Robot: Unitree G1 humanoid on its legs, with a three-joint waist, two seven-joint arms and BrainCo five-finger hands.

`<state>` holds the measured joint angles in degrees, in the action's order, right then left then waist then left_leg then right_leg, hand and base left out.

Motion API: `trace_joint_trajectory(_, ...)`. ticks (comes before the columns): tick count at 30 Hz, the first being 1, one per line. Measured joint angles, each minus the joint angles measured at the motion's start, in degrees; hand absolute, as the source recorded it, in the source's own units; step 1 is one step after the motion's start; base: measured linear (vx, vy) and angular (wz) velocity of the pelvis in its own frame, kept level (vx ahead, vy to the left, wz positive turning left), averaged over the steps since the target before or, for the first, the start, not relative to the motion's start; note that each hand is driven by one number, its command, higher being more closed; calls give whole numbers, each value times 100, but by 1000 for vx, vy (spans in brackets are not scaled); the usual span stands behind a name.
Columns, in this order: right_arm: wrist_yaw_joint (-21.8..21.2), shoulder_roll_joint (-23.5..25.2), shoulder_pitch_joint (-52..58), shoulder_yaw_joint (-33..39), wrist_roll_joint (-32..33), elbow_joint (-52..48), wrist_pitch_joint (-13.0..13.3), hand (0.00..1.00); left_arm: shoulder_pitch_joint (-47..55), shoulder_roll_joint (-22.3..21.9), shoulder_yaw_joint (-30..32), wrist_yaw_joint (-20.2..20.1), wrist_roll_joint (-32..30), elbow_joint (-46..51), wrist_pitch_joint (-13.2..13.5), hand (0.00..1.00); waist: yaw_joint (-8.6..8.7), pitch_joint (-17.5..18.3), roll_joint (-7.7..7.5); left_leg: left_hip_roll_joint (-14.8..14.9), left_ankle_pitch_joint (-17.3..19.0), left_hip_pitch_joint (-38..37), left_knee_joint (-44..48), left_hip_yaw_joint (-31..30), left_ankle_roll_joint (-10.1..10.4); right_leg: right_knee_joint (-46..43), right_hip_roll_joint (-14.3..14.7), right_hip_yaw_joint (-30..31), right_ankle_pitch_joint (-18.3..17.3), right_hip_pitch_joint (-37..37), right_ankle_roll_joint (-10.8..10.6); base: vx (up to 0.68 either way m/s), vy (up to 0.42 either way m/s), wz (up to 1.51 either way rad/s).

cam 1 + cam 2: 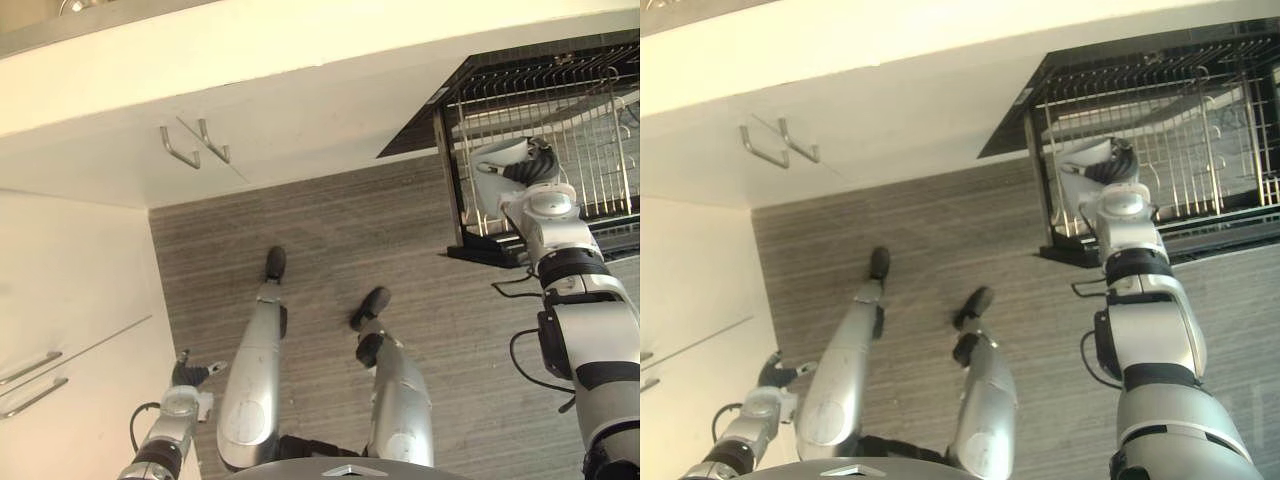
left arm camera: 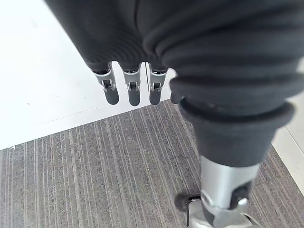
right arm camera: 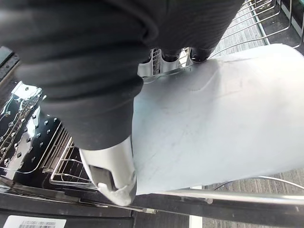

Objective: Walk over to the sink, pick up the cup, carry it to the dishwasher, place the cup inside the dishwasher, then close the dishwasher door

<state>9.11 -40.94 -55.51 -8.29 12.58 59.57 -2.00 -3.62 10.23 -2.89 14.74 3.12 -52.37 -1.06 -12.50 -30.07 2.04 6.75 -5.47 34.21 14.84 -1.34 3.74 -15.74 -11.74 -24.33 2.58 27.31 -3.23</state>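
Left hand (image 1: 187,374) hangs relaxed with fingers straight, just beside the white cabinet (image 1: 70,300). Open floor (image 1: 330,230) lies to its right. Right hand (image 1: 533,166) is curled round the pale cup (image 1: 498,157), which lies sideways over the left edge of the dishwasher rack (image 1: 590,110). I cannot tell which way its mouth faces.

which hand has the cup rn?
The right hand: curled round the white cup at the dishwasher rack. The left hand hangs open, empty, beside the cabinet.
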Motion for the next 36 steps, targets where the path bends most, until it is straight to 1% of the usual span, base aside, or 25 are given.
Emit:
trace_joint_trajectory(3, 38, -62, -134, -187, 5, 9, -69, 100, -2, -25, -110, 7, 3, -4, 39, 0, -10, -1, 3, 2, -12, 47, 9, 2, -4, -81, -10, 11, 8, 82, 14, 3, -5, -1)
trace_joint_trajectory(6, 204, -79, -315, -298, 5, 67, -72, 100, -27, -69, -233, 21, 3, -1, 123, 0, -48, -27, 55, 13, -36, 77, 5, 1, -10, -197, -36, 20, -52, 170, 41, 0, 0, 0)
trace_joint_trajectory(7, 273, -97, -386, -361, 7, 70, -71, 100, -28, -123, -238, 35, 2, -1, 128, 0, -51, -45, 97, 13, -37, 77, 4, 1, -6, -297, -72, 16, -113, 207, 51, 6, -31, 0)
trace_joint_trajectory(8, 302, -115, -404, -406, 8, 70, -71, 0, -28, -142, -250, 47, 2, -1, 133, 0, -65, -47, 105, 11, -39, 78, 1, 8, -3, -350, -90, 21, -138, 235, 47, 0, 0, 0)
trace_joint_trajectory(9, 361, -144, -435, -465, 8, 70, -71, 0, -28, -164, -286, 85, 2, -2, 140, 0, -84, -55, 121, 12, -42, 78, 2, 14, -1, -406, -100, 30, -167, 264, 61, 4, -36, 0)
trace_joint_trajectory(12, 411, -187, -453, -505, 39, 58, -70, 0, -51, -254, -445, 131, 2, 1, 170, 0, -139, -73, 234, 16, -61, 77, -3, 5, 26, -563, -123, 20, -263, 315, 80, -1, -38, 4)
trace_joint_trajectory(14, 457, -188, -472, -504, 73, 53, -71, 0, -51, -297, -469, 131, 2, 2, 188, 0, -179, -71, 244, 19, -71, 78, -15, 12, 44, -670, -152, 35, -321, 390, 99, -8, -41, -2)
trace_joint_trajectory(17, 608, -187, -604, -495, 114, 34, -59, 0, -57, -311, -485, 134, 1, 4, 238, 0, -191, -72, 275, 15, -80, 79, -14, 19, 56, -791, -196, 41, -395, 453, 118, -11, -38, 0)
trace_joint_trajectory(20, 768, -188, -672, -448, 110, -12, 95, 0, -66, -322, -509, 136, -3, 6, 244, 0, -186, -73, 303, 20, -82, 78, 0, 21, 59, -867, -204, 51, -420, 477, 126, -4, -10, 0)
trace_joint_trajectory(22, 880, -188, -690, -445, 110, -12, 143, 0, -87, -347, -516, 158, -3, 6, 244, 0, -186, -70, 328, 21, -85, 69, 7, 27, 64, -887, -208, 57, -426, 478, 130, 0, 0, 0)
trace_joint_trajectory(26, 998, -187, -694, -411, 125, -18, 382, 0, -118, -350, -632, 231, -38, 6, 243, 0, -188, -67, 367, 29, -98, 45, 18, 38, 73, -918, -208, 73, -432, 477, 139, -6, -5, -1)
trace_joint_trajectory(28, 1134, -185, -693, -127, 187, -24, 578, 0, -117, -350, -636, 235, -100, 6, 242, 0, -198, -67, 367, 34, -97, -35, 17, 77, 75, -934, -208, 117, -447, 436, 146, -28, -21, -6)
trace_joint_trajectory(29, 1152, -181, -693, -51, 213, -26, 624, 0, -117, -350, -638, 238, -100, 4, 238, 0, -195, -66, 368, 38, -93, -73, 18, 93, 74, -935, -206, 129, -448, 412, 146, -20, -18, -9)
trace_joint_trajectory(30, 1206, -179, -690, 57, 331, -28, 743, 0, -112, -350, -641, 250, -100, 0, 238, 0, -183, -66, 369, 43, -80, -153, 17, 123, 67, -931, -202, 151, -454, 347, 142, -22, -17, -9)
trace_joint_trajectory(31, 1269, -176, -628, 273, 520, -76, 905, 0, -98, -341, -667, 277, -99, -15, 235, 0, -145, -67, 392, 46, -59, -311, 10, 140, 63, -903, -196, 156, -484, 193, 120, -28, -15, -7)
trace_joint_trajectory(33, 1246, -152, -303, 631, 815, -478, 1017, 0, -21, -314, -674, 274, -93, -10, 236, 0, -76, -64, 399, 37, -26, -510, -11, 150, 68, -868, -198, 154, -526, -22, 124, 0, 0, 0)
trace_joint_trajectory(35, 1161, 86, 188, 1138, 1189, -1027, 1202, 0, 139, -262, -665, 176, -68, 11, 193, 0, 77, -63, 397, 13, 20, -833, -108, 190, 100, -789, -211, 168, -541, -313, 88, 0, 0, 0)
trace_joint_trajectory(36, 1105, 169, 354, 1283, 1255, -1211, 1254, 0, 179, -251, -649, 141, -42, 16, 159, 0, 111, -62, 395, 12, 27, -916, -136, 218, 96, -751, -210, 174, -541, -391, 78, 33, 24, -9)
